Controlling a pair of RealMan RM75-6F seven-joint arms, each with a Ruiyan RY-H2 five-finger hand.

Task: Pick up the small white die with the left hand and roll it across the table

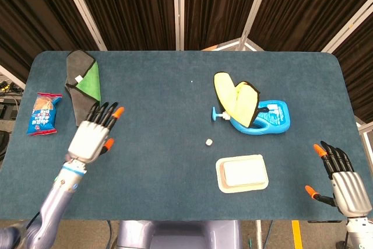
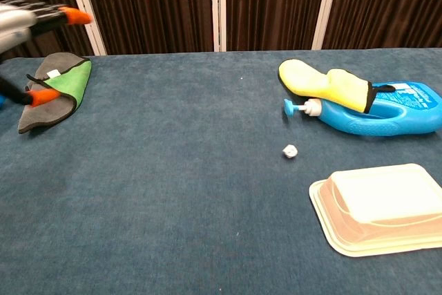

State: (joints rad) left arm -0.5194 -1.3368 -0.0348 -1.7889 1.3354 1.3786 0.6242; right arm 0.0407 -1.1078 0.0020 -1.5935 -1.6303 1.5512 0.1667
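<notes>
A: Overhead, where is the die?

B: The small white die (image 1: 208, 142) lies on the table (image 1: 175, 173), between the blue bottle (image 1: 265, 118) and the lidded tray (image 1: 242, 173). My left hand (image 1: 91, 136) hangs spread, holding nothing; my right hand (image 1: 340, 173) is spread too.

A: And from the chest?

B: The die (image 2: 290, 150) lies loose; only my left fingertips (image 2: 45, 94) show. I judge the roll made; next, rest the arm.
</notes>
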